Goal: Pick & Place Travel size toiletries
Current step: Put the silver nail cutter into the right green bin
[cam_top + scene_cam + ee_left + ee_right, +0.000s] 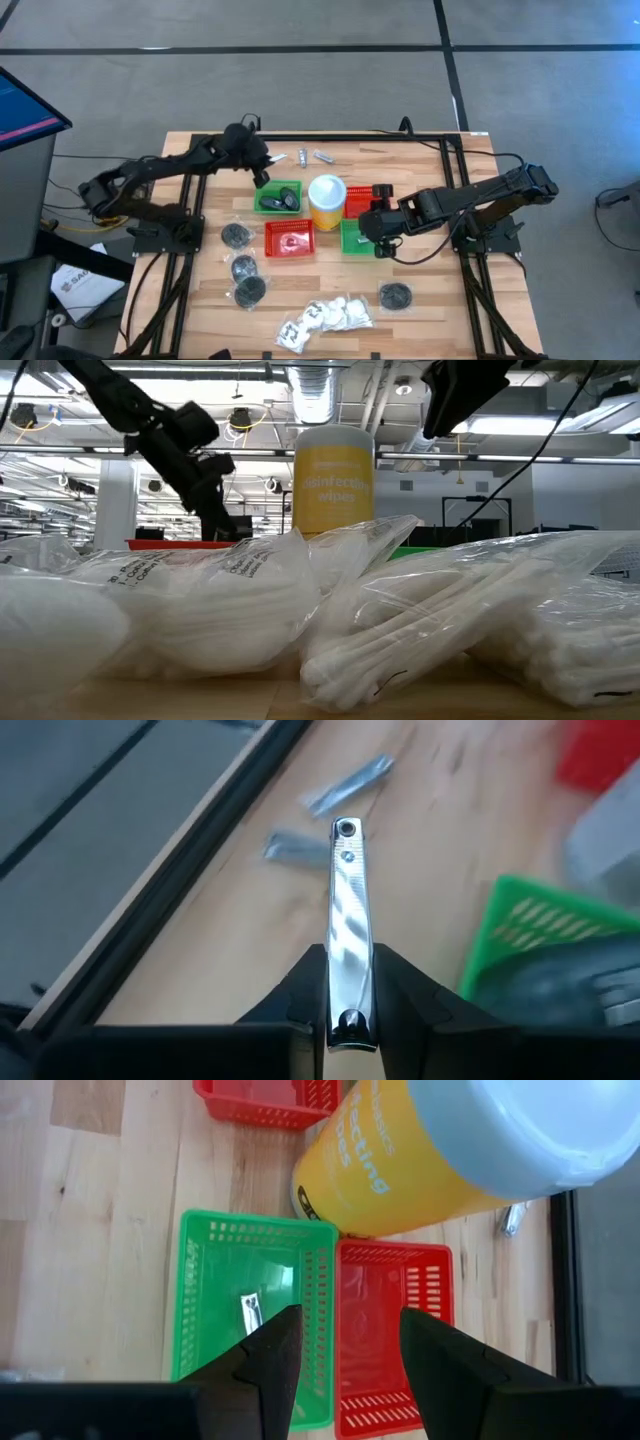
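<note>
My left gripper (pixel 348 1020) (pixel 264 170) is over the table's far left part, shut on a silvery metal clipper (pixel 348 920). Two more silvery pieces (pixel 345 785) (pixel 292 847) lie flat on the wood beyond it. Beside it a green basket (pixel 280 197) holds dark round pieces. My right gripper (pixel 345 1350) (pixel 380 238) hangs open above another green basket (pixel 250 1250), in which one silvery piece (pixel 250 1310) lies. Bags of dark round pieces (pixel 243 267) and packets of white pieces (pixel 325 318) lie near the front edge. My left gripper pinches the clipper's near end (pixel 348 1005) between its two fingers, which press on its two long sides. The clipper sticks straight out ahead of the fingers, in line with them. It slants downward, clear of the table.
A yellow canister of wipes with a white lid (pixel 327 200) stands at the middle, between the baskets. Two red baskets (pixel 289 238) (pixel 360 200) sit beside it. A black frame rail (pixel 180 850) runs along the far edge. In the low view, bags of white pieces (pixel 400 610) fill the foreground.
</note>
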Controlling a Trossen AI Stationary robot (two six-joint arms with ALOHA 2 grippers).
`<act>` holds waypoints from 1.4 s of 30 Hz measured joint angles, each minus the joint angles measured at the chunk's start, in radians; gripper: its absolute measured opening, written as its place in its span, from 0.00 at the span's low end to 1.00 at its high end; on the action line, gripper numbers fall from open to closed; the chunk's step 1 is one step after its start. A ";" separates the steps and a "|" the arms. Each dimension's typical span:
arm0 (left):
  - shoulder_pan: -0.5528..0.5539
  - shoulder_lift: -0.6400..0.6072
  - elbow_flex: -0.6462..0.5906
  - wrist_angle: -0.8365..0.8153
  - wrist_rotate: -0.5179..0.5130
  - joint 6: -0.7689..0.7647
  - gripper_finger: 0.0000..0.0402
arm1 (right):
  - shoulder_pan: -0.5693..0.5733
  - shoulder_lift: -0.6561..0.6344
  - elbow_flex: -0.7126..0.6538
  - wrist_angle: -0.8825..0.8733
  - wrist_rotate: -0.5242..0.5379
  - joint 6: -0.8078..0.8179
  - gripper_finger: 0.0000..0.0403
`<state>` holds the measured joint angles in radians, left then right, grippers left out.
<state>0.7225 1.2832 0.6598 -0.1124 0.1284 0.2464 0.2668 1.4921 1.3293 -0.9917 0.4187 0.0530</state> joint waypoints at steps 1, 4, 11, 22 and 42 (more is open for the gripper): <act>-0.013 -0.021 0.000 -0.008 0.000 -0.016 0.11 | 0.000 0.000 0.000 0.006 0.000 0.000 0.39; -0.055 -0.073 0.000 -0.014 0.000 -0.050 0.11 | 0.000 0.000 0.000 0.023 0.000 0.000 0.39; -0.160 -0.193 0.000 -0.025 -0.004 -0.124 0.11 | 0.000 0.000 0.000 0.079 0.000 0.007 0.39; -0.358 -0.326 0.001 -0.017 -0.119 -0.205 0.11 | 0.001 0.000 0.000 0.237 0.001 0.020 0.39; -0.738 -0.321 0.001 0.272 -0.192 -0.227 0.11 | 0.000 0.000 0.000 0.570 0.003 -0.086 0.39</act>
<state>-0.0155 0.9623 0.6604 0.1600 -0.0639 0.0199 0.2668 1.4918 1.3293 -0.4213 0.4213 -0.0334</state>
